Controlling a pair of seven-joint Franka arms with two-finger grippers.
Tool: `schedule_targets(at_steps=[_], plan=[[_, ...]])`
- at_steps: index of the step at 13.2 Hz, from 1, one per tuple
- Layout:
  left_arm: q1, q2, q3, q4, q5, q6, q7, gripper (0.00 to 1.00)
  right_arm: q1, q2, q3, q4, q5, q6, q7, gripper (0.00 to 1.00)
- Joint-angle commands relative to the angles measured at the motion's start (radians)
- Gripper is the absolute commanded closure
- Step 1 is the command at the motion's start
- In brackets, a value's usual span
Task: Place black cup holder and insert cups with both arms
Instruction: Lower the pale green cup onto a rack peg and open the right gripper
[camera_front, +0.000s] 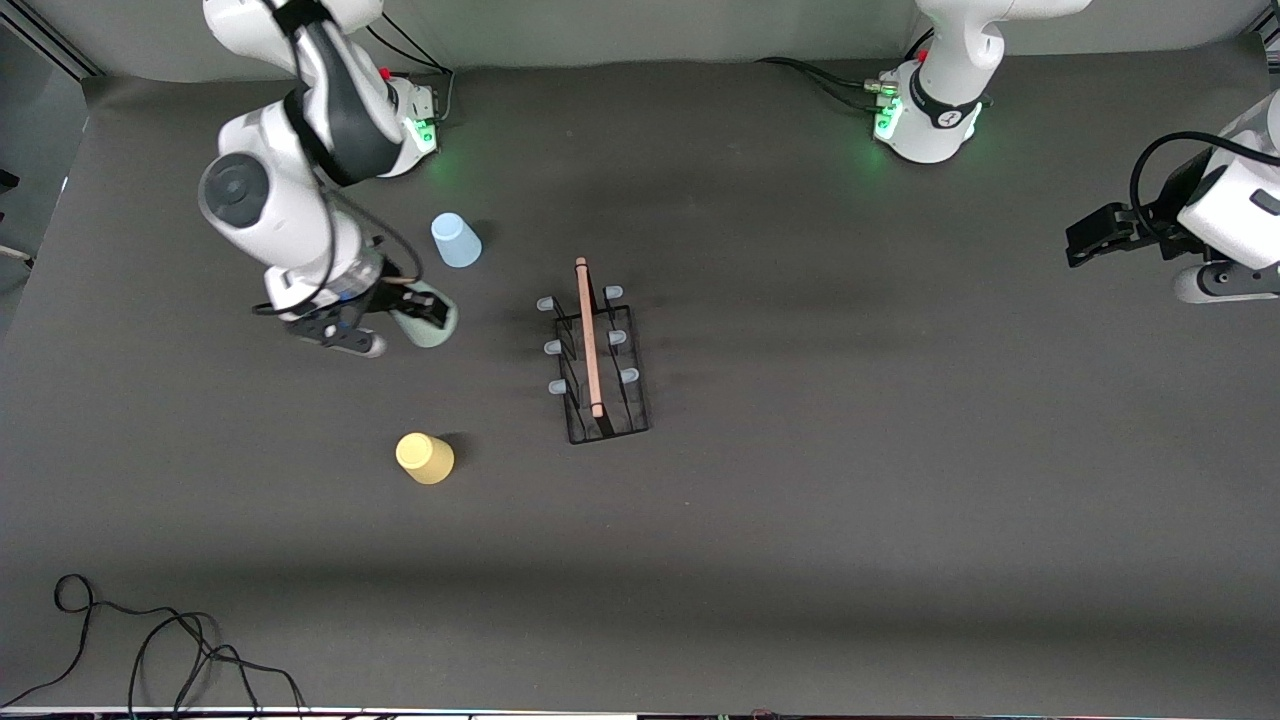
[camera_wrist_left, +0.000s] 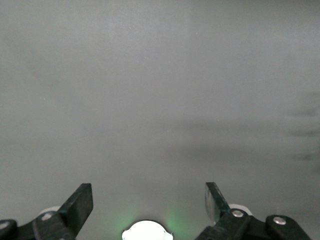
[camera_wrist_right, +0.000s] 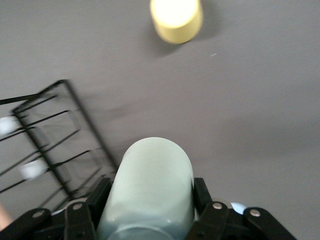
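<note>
My right tool (camera_front: 385, 318) grips the grey-green cup (camera_wrist_right: 150, 185) over the counter (camera_front: 850, 500), between the blue cup (camera_front: 456, 241) and yellow cup (camera_front: 425, 458); the black cup holder (camera_front: 597, 352) stands mid-counter. My left tool (camera_wrist_left: 148, 205) waits, fingers apart.

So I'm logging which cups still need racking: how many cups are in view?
3. The pale green cup is clamped in the right gripper; the light blue cup stands near the right arm's base; the yellow cup sits nearest the front camera. None is on the black cup holder.
</note>
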Motion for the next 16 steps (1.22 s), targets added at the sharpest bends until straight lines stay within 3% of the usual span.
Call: schedule_targets(at_steps=[1,7,16], plan=[[0.022,-0.030,0.000,-0.027,-0.024,-0.003,0.010,0.00,0.076,0.113,-0.001,0.117,0.020,-0.002,0.148,1.00],[0.022,-0.030,0.000,-0.026,-0.023,0.006,0.041,0.00,0.179,0.196,-0.003,0.122,0.020,0.104,0.276,1.00],[0.021,-0.029,-0.003,-0.031,-0.003,0.012,0.041,0.00,0.202,0.189,-0.001,0.160,0.021,0.057,0.322,1.00]])
